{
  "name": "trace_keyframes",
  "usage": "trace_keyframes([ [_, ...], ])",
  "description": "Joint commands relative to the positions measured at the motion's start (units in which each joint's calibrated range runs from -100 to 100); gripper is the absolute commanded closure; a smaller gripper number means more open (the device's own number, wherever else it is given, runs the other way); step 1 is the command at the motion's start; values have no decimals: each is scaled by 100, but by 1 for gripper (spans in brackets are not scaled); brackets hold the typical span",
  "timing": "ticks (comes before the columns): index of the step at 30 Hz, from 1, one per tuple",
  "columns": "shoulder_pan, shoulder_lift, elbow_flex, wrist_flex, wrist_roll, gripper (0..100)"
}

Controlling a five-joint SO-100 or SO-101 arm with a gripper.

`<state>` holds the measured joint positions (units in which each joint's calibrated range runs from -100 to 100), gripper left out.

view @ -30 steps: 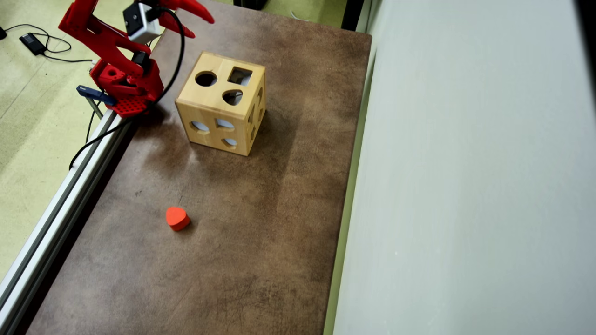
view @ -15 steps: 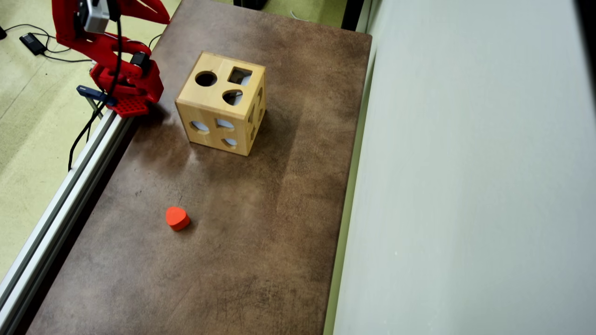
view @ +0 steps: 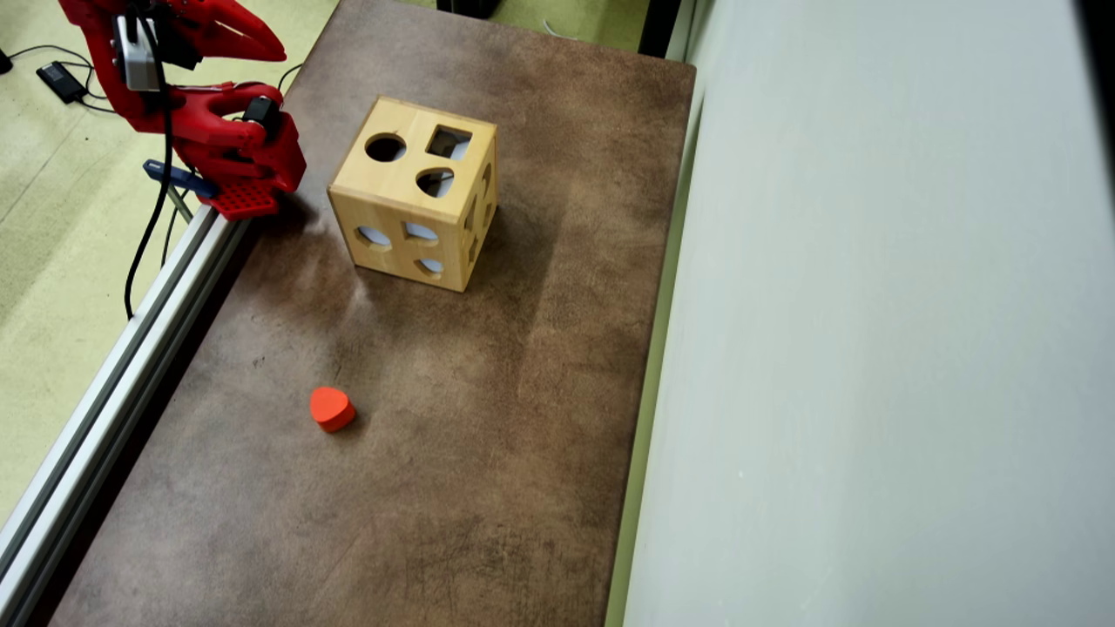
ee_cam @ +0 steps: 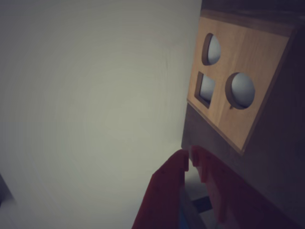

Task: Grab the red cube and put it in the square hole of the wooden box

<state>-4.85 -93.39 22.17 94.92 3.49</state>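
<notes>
Since the earlier frames the arm has swung back from beside the wooden box and now folds over its own base at the table's top-left corner in the overhead view, the gripper ending short of the box. No red cube shows in either view; it may already lie inside the box, though the dark cutouts give no proof. The square hole sits on the box's top face, next to a round hole and above a heart-shaped one, all unobstructed. In the wrist view the gripper has its red fingertips drawn nearly together with nothing between them, so it reads as closed and empty. The box stands square on the brown table, with the grey wall well to its right and the metal rail bounding the left edge. An orange-red heart block lies alone on open tabletop, well apart from the box, with free room all round it.
</notes>
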Motion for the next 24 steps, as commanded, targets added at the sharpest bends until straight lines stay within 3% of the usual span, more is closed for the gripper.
trace_keyframes([
  [1, 39, -101, 10, -6, 88, 98],
  [11, 39, -177, 10, -87, 20, 98],
  [18, 69, -177, 2, -22, -864, 98],
  [24, 76, -177, 10, -14, -503, 98],
])
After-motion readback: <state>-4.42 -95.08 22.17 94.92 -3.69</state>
